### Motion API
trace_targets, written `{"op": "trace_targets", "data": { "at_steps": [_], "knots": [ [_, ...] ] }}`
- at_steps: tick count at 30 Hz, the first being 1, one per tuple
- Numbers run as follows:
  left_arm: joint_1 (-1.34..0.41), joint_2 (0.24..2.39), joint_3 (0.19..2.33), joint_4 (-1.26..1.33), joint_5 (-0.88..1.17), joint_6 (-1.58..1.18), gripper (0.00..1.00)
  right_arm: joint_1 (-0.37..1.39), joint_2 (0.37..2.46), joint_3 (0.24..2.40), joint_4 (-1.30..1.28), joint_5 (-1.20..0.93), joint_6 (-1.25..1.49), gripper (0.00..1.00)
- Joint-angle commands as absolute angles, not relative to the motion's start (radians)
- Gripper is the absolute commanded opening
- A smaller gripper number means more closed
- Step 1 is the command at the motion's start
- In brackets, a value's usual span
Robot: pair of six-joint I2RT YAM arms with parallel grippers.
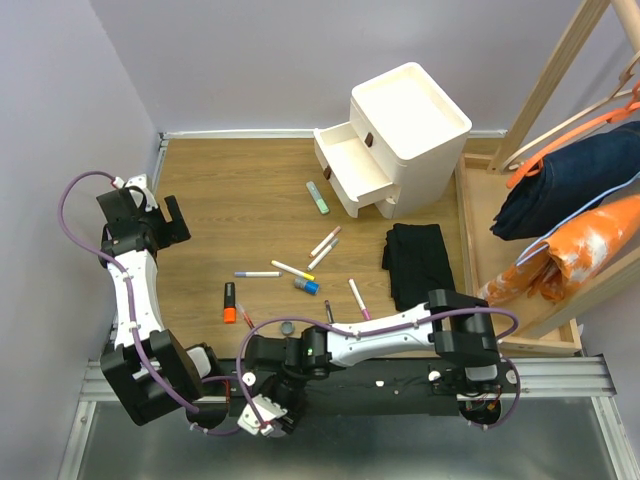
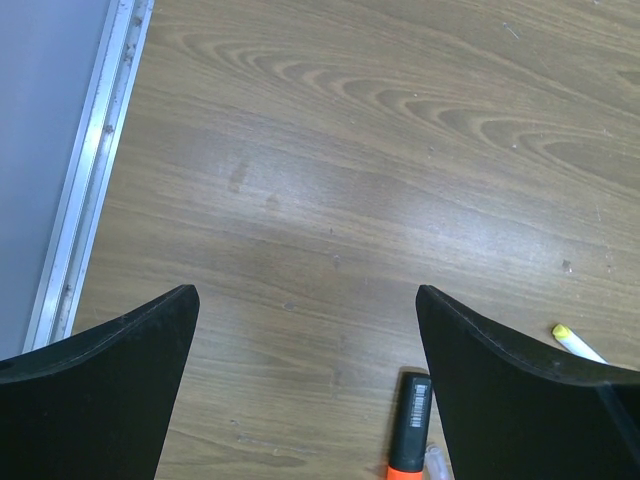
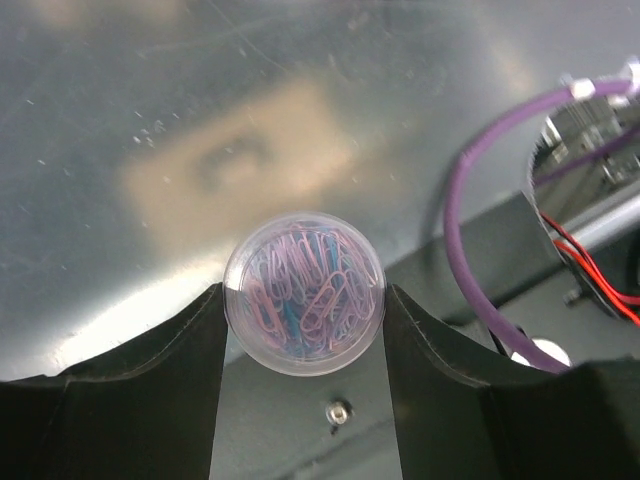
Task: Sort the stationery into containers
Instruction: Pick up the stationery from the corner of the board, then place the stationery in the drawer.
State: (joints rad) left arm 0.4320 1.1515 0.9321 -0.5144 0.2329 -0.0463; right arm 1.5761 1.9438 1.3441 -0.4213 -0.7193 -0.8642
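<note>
Several pens and markers lie scattered on the wooden table: an orange highlighter [image 1: 229, 302], a pale-green highlighter [image 1: 318, 197], a yellow-capped pen [image 1: 292, 270], a blue-capped marker [image 1: 306, 286] and a pink pen [image 1: 359, 298]. The white cabinet [image 1: 408, 110] stands at the back with one drawer [image 1: 350, 152] pulled open. My left gripper [image 1: 176, 220] is open and empty over bare wood at the left; its view shows the orange highlighter [image 2: 410, 425] by its right finger. My right gripper [image 3: 303, 295] is shut on a clear round tub of paper clips [image 3: 303, 290], low over the metal rail at the near edge [image 1: 262, 418].
A folded black cloth [image 1: 420, 262] lies right of the pens. A wooden clothes rack [image 1: 560, 90] with dark and orange garments fills the right side. A wall edge strip [image 2: 95, 170] runs along the table's left. Purple cables loop around both arms.
</note>
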Motion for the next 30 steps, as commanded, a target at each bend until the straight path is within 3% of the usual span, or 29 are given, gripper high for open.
{"op": "trace_targets", "data": {
  "at_steps": [1, 10, 30],
  "knots": [
    [0.442, 1.137, 0.937, -0.523, 0.278, -0.052, 0.99, 1.549, 1.867, 1.408, -0.495, -0.624, -0.862, 0.28],
    [0.440, 1.105, 0.911, -0.526, 0.340, -0.067, 0.99, 1.416, 1.812, 1.503, -0.678, -0.493, -0.842, 0.25],
    [0.436, 1.118, 0.874, -0.485, 0.496, -0.163, 0.99, 0.973, 1.715, 1.657, -0.627, -0.246, -0.542, 0.20]
  ]
}}
